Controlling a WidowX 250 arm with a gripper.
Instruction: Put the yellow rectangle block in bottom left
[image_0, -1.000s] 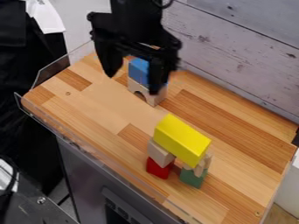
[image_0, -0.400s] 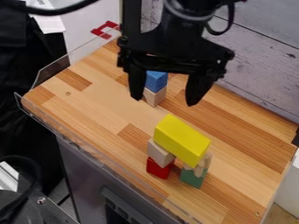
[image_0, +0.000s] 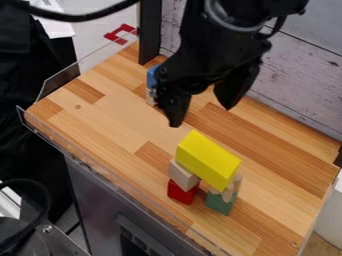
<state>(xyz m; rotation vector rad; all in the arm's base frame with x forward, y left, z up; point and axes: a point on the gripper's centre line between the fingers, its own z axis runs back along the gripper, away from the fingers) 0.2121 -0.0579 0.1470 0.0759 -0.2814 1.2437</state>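
Claw (image_0: 202, 115) swivelled, fingers well apart, near yellow block (image_0: 208, 159)

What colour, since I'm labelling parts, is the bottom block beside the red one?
Green; the block shows best in the camera view.

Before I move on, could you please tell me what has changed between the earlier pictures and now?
The open black two-finger gripper has moved rightward in the view, above the board, and has turned. Nothing was taken hold of or let go. The yellow rectangular block stayed bridged on its supports, with the red block and green block at their base.
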